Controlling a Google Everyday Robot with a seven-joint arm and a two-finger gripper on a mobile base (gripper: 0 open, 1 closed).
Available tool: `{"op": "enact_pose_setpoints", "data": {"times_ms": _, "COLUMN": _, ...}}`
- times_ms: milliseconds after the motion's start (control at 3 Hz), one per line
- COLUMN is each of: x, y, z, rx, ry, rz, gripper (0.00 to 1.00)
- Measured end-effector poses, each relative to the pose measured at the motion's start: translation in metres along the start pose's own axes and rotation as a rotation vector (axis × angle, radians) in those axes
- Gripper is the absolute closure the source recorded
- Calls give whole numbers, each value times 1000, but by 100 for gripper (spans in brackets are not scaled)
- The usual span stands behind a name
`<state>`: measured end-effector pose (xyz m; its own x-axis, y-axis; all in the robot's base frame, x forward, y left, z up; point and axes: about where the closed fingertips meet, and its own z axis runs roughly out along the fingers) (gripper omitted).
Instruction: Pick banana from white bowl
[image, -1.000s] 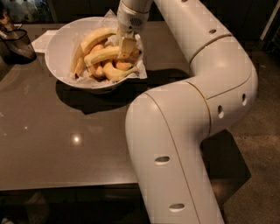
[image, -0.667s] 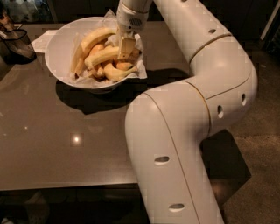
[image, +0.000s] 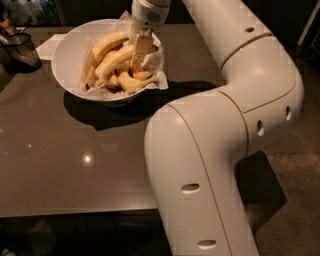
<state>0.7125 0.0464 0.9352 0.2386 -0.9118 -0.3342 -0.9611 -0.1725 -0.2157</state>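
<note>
the gripper sits low in the white bowl at the right of the pile, and whether it grips the banana under it cannot be told, so it should hold one fruit mid-length and lift straight up, clear of the crumpled paper.

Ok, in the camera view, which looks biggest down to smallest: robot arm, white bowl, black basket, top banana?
Robot arm, though nearest the camera.
White bowl.
Black basket, cut off at the edge, and top banana look alike: unsure.
The gripper is down in the bowl among the bananas.
</note>
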Motion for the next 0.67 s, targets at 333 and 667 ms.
{"op": "enact_pose_setpoints", "data": {"times_ms": 333, "x": -16, "y": 5, "z": -29, "rx": 44, "ry": -5, "rz": 24, "gripper": 100}}
{"op": "enact_pose_setpoints", "data": {"times_ms": 667, "x": -34, "y": 16, "z": -45, "rx": 48, "ry": -16, "rz": 24, "gripper": 100}}
